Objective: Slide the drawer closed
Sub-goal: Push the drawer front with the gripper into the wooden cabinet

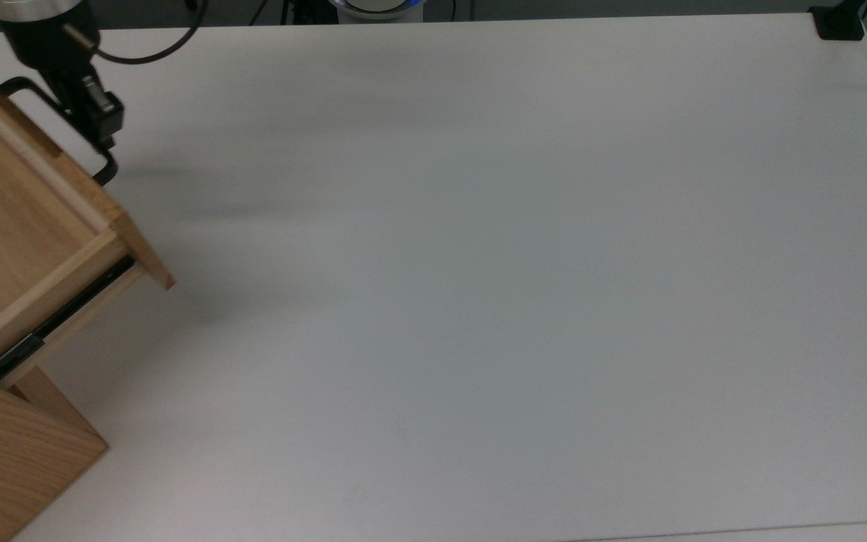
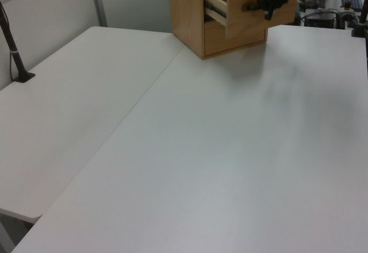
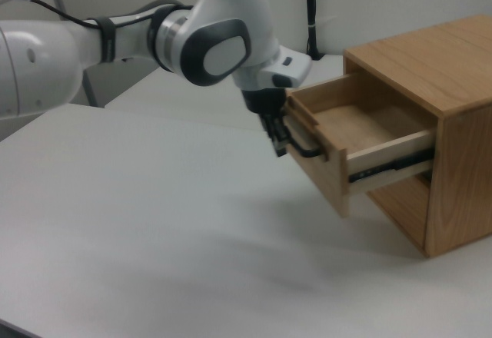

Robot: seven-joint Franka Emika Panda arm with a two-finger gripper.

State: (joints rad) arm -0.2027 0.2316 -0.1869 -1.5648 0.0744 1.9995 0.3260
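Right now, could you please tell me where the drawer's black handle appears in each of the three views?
Top view: the black handle sits at the upper left, under the gripper.
Left view: it lies at the top, right of centre, on the drawer front.
Right view: it is right of centre, beside the gripper.
Shared landmark: the wooden cabinet holding the open drawer.

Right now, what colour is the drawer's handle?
Black; the handle shows best in the right view, against the light wooden drawer.

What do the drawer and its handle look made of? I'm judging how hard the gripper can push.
Drawer: pale wood, apparently unpainted, with visible grain. Handle: a thin black bar, probably metal, though coated plastic can't be excluded. Gripper is against it.
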